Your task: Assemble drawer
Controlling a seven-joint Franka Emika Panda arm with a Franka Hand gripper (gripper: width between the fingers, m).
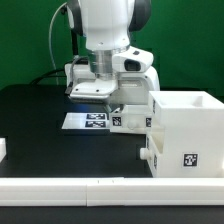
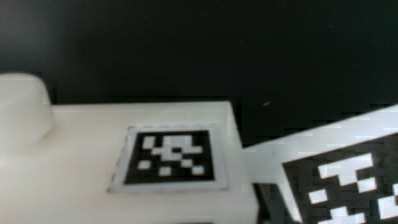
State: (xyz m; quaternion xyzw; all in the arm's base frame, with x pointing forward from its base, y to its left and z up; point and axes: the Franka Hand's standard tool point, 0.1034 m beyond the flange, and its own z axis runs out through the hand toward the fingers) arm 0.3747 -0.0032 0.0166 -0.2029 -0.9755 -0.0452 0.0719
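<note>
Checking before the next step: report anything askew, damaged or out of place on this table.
Nothing stands out. The cube housing stands upright and whole, the tray under the gripper sits close beside it, and the marker board lies flat. No cracks or spills show.
</note>
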